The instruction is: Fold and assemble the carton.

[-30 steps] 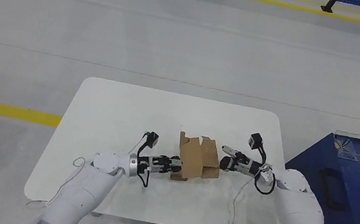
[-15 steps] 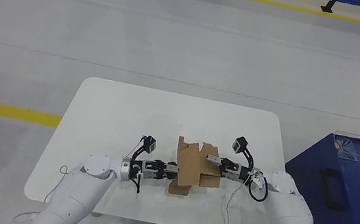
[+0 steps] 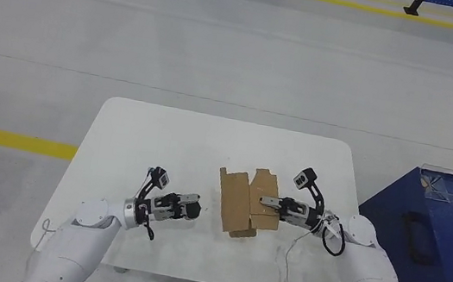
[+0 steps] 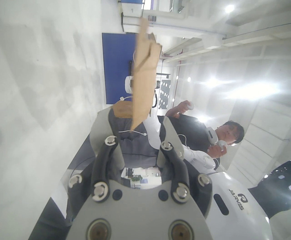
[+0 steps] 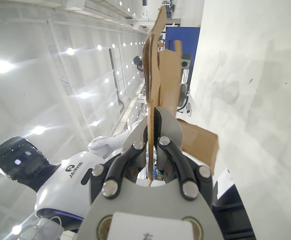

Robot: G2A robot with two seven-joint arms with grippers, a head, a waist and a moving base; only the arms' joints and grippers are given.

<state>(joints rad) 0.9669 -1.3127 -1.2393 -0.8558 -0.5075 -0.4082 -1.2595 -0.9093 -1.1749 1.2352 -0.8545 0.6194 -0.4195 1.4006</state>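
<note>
- A white tabletop with rounded corners stands on a pale grey floor.
- Yellow floor stripe — runs off past the table's left side.
- Dark blue boxy cabinet just right of the table, with a black handle on it.
- Small clear plastic tray — sits on the cabinet's far corner.

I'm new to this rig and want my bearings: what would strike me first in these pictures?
The brown carton, half folded with flaps sticking out, is near the middle of the white table. The right gripper is clamped on one of its flaps, which the right wrist view shows edge-on. The left gripper is open on the carton's other side, apart from it.
</note>
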